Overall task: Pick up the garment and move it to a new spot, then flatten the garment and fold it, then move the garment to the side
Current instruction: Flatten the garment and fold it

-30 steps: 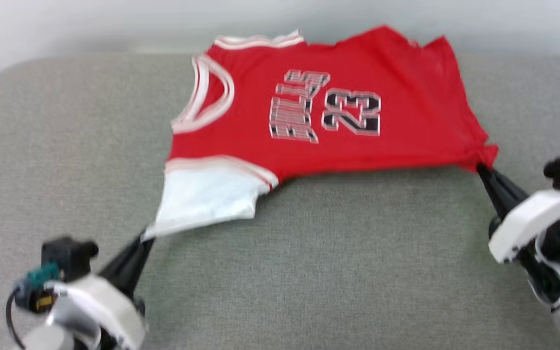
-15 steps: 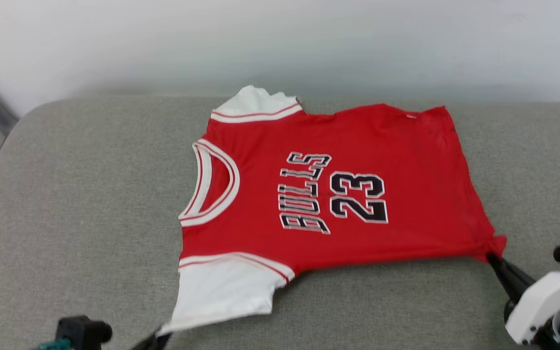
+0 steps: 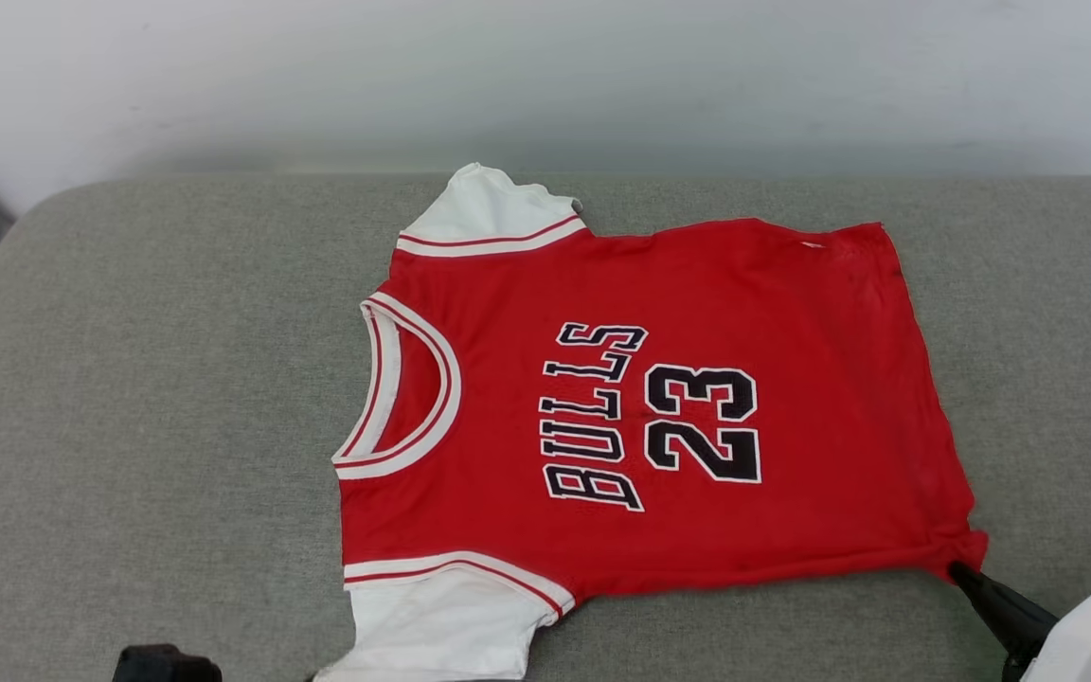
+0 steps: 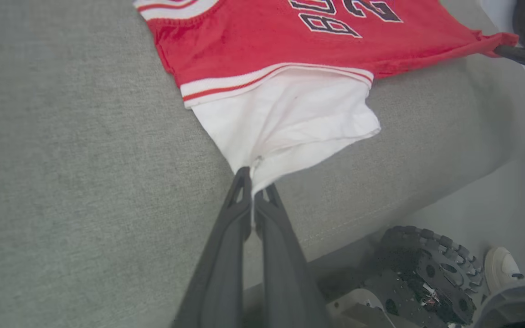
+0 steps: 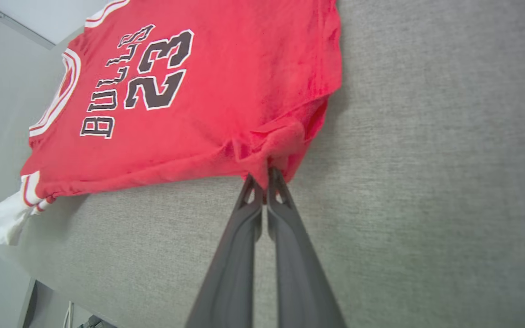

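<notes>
The garment [image 3: 659, 407] lies face up and nearly flat on the grey cushion [image 3: 129, 426], spread out ahead of both grippers, on the side away from the robot. Its long axis, from collar [image 3: 403, 388] to hem, runs crosswise between the two arms, with the collar toward the left arm and the hem toward the right. The left gripper [image 4: 254, 178] is closed on the outer corner of the near white sleeve [image 4: 290, 114], and the cloth fans out from its fingertips straight ahead. The right gripper [image 5: 262, 175] is clamped on the near hem corner [image 5: 280, 136], which is bunched into a small fold just above its fingertips. The number and lettering [image 5: 139, 77] lie further ahead of it and off toward the other arm. The near edge of the shirt runs in a taut line from one pinch to the other, so each arm holds its own end and neither is nearer to the whole. The far sleeve [image 3: 489, 213] and the far hem corner lie flat, well beyond both grippers, near the back of the cushion by the pale wall [image 3: 545, 76]. The shirt rests straight on the cushion, not in or on anything else. It looks placed and close to flattened, so the step in hand is probably the last smoothing pull before letting go. The fold that follows turns on that crosswise axis, since each arm will have to carry its corner away from itself across the shirt. The bunched hem corner is the likeliest place for a crease.
</notes>
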Controlling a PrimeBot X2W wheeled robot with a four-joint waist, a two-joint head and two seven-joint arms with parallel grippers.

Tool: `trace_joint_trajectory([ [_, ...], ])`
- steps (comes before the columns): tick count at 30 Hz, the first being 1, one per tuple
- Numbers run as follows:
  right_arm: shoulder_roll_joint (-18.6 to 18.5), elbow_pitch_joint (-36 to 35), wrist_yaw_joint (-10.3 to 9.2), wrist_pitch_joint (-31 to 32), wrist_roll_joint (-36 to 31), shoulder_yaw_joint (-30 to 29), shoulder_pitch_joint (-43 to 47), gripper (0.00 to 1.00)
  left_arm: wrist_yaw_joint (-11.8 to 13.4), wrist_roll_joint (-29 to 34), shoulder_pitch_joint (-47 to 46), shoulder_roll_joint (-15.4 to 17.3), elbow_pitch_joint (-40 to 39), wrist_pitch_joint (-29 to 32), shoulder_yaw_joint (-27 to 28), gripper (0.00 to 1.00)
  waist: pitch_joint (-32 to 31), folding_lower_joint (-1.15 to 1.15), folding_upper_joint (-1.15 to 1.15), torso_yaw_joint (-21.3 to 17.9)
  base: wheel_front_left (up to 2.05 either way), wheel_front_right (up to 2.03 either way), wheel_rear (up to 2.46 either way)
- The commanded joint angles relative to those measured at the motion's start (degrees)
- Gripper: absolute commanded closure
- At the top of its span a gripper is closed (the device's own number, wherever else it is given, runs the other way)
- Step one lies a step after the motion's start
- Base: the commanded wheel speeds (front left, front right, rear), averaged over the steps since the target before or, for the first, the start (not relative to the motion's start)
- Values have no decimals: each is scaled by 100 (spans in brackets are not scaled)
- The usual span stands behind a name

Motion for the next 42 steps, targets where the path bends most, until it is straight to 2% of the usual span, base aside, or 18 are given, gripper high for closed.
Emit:
trace_joint_trajectory([
  [1, 88, -141, -2, 115, 94, -59, -3, 100, -6, 80, -149, 40, -6, -89, 86, 100, 35, 0, 0, -37, 0, 0, 0],
  [9, 255, -564, -2, 649, 47, -351, -403, 100, -111, 284, -814, 59, 16, -313, 459, 100, 241, 0, 0, -124, 0, 0, 0],
  [20, 424, -465, -2, 1271, -618, -318, -1482, 100, -565, 391, -2162, -113, 689, -59, 635, 100, 910, 0, 0, -237, 0, 0, 0],
  [32, 579, 86, -2, 1501, -1216, -221, -2416, 100, -994, 584, -3499, -471, 1781, 494, 417, 100, 1445, 0, 0, -325, 0, 0, 0],
  [40, 584, 626, -2, 1583, -1527, -17, -2741, 100, -1189, 756, -4158, -987, 2762, 504, 132, 99, 1564, 0, 0, -294, 0, 0, 0],
  [41, 581, 677, -3, 1568, -1554, 0, -2745, 100, -1184, 786, -4207, -1049, 2874, 471, 123, 62, 1556, 0, 0, -285, 0, 0, 0],
  [42, 586, 737, -3, 1564, -1584, 1, -2747, 100, -1179, 787, -4239, -1123, 2999, 446, 113, 0, 1544, 0, 0, -278, 0, 0, 0],
])
